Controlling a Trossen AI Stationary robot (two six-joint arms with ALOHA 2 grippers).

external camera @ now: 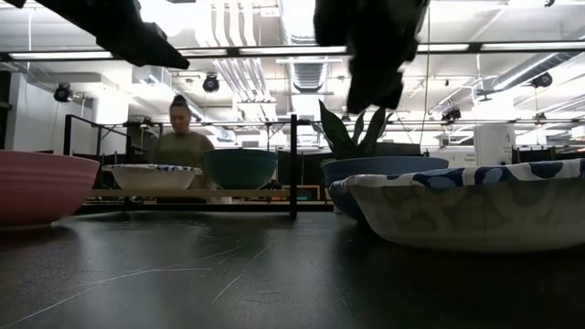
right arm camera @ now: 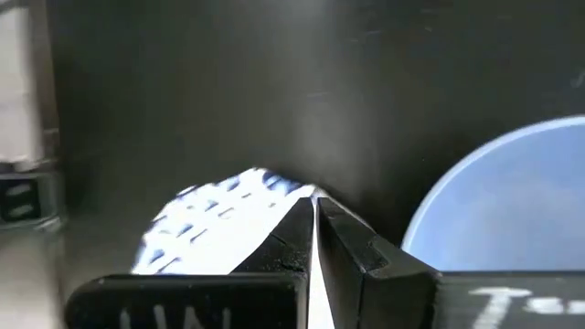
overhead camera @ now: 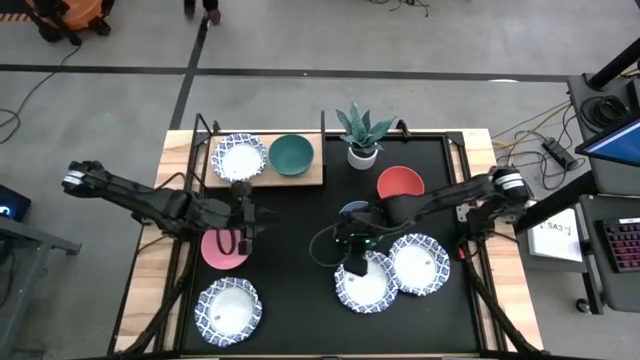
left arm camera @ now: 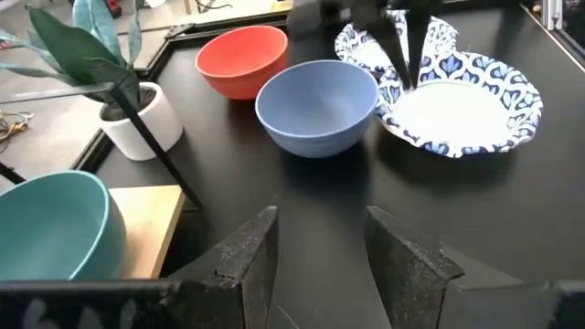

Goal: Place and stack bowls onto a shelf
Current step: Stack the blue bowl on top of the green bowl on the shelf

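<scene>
My right gripper (overhead camera: 355, 265) hovers above the far-left rim of a blue-and-white patterned bowl (overhead camera: 370, 288) and is shut but empty. A second patterned bowl (overhead camera: 420, 265) overlaps it on the right. The blue bowl (overhead camera: 350, 209) sits just beyond, partly under the right arm, and the red bowl (overhead camera: 400, 183) is farther back. My left gripper (overhead camera: 250, 218) is open and hovers over the pink bowl (overhead camera: 218, 252), in front of the wooden shelf (overhead camera: 310, 178). The shelf carries a patterned bowl (overhead camera: 238, 157) and the green bowl (overhead camera: 290, 154). A third patterned bowl (overhead camera: 229, 307) rests near the front-left. My right gripper is above the patterned bowl's thin rim (right arm camera: 265, 183), not holding it, fingers pointing down. Both fingers are closed together above the bowl's rim. A white sliver shows between them. The bowl is on the table.
A potted plant (overhead camera: 360, 135) stands right of the shelf, whose black frame posts (external camera: 293, 164) rise at its ends. A person (external camera: 181, 137) is in the room beyond the table. Bare black tabletop (overhead camera: 300, 290) lies between the front bowls.
</scene>
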